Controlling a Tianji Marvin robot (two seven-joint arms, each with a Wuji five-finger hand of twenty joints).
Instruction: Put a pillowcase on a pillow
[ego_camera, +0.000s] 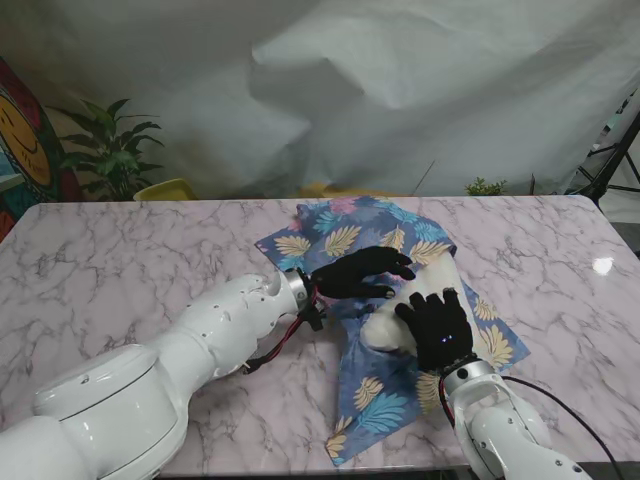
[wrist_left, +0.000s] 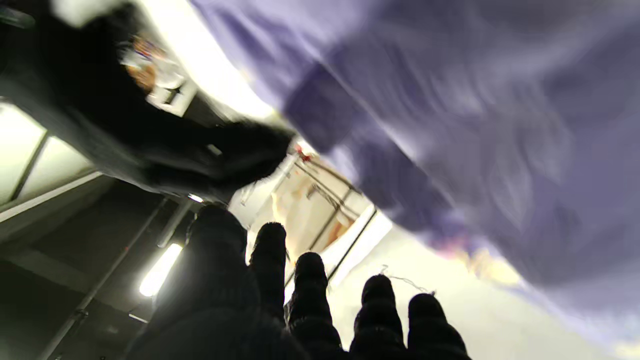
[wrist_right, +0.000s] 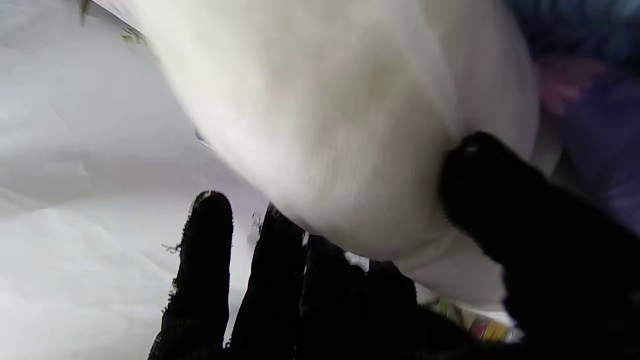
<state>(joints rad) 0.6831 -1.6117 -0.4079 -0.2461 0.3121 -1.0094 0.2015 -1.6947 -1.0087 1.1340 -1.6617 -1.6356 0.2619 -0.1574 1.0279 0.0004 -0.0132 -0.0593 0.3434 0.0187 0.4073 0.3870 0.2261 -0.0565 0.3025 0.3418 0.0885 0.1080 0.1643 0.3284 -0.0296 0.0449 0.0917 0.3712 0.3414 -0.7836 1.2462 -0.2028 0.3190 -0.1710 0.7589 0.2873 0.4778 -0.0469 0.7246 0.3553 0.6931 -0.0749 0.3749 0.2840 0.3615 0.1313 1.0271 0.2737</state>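
Note:
A blue pillowcase (ego_camera: 340, 238) with a leaf print lies rumpled in the middle of the marble table (ego_camera: 120, 270). The white pillow (ego_camera: 385, 328) shows at its nearer part, with printed cloth around it. My right hand (ego_camera: 438, 330) rests on the pillow. In the right wrist view the thumb presses into the pillow (wrist_right: 350, 125) and the fingers (wrist_right: 205, 260) lie along its other side. My left hand (ego_camera: 362, 273) reaches across the pillowcase from the left, fingers stretched out. In the blurred left wrist view its fingers (wrist_left: 310, 295) are apart beside blue cloth (wrist_left: 475, 125), holding nothing.
A white sheet (ego_camera: 420, 90) hangs behind the table. A potted plant (ego_camera: 110, 150) and a yellow pot (ego_camera: 165, 188) stand at the far left, and a black tripod (ego_camera: 612, 160) at the far right. The pillowcase's nearest corner (ego_camera: 345, 445) lies close to the table's front edge.

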